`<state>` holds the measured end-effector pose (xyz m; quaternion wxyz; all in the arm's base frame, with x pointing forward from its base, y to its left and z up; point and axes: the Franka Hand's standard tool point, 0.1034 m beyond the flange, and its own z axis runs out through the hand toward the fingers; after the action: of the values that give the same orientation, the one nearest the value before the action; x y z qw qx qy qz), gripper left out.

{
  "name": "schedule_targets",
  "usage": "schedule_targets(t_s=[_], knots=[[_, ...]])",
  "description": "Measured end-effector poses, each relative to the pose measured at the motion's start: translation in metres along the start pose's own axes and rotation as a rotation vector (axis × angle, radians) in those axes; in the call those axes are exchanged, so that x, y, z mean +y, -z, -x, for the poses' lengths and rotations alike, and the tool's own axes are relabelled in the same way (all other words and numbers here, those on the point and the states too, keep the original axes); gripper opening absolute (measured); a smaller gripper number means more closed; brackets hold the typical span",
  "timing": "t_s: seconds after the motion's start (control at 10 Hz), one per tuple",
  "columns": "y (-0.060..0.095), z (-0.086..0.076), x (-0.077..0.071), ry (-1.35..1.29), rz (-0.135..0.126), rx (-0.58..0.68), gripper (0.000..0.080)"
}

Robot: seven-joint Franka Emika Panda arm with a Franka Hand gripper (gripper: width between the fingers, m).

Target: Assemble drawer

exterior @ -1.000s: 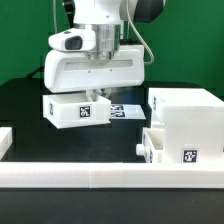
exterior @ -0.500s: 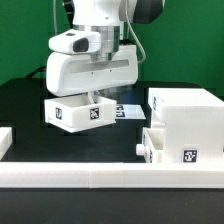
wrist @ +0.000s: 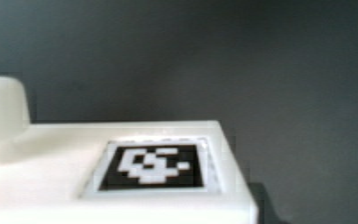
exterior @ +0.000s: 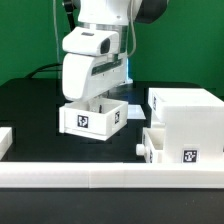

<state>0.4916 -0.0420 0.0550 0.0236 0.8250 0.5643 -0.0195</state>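
The black bench (exterior: 25,105) bears the tall boxy white plastic casing (exterior: 185,105), a smaller white knobbed tray (exterior: 175,148) sticking out of the casing's left side, and the low white border wall (exterior: 90,180). Whether the second tray (exterior: 95,120) rests there is unclear.

Arm upright, wrist angled, pincer (exterior: 97,99) pointing down, clamped on tray (exterior: 76,121)

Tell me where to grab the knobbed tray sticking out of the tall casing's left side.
Probably from above, pinching the tray's thin wall behind its knob: the casing on the right and the border wall in front block approaches from those sides.
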Motion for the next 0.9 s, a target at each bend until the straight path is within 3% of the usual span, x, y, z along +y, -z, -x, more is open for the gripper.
schedule_targets(t_s=[0.5,0.9], knots=[[-0.001,0.003,0.003,0.294,0.000,-0.012,0.0042],[0.007,-0.021,0.028,0.325,0.012,-0.019,0.0042]])
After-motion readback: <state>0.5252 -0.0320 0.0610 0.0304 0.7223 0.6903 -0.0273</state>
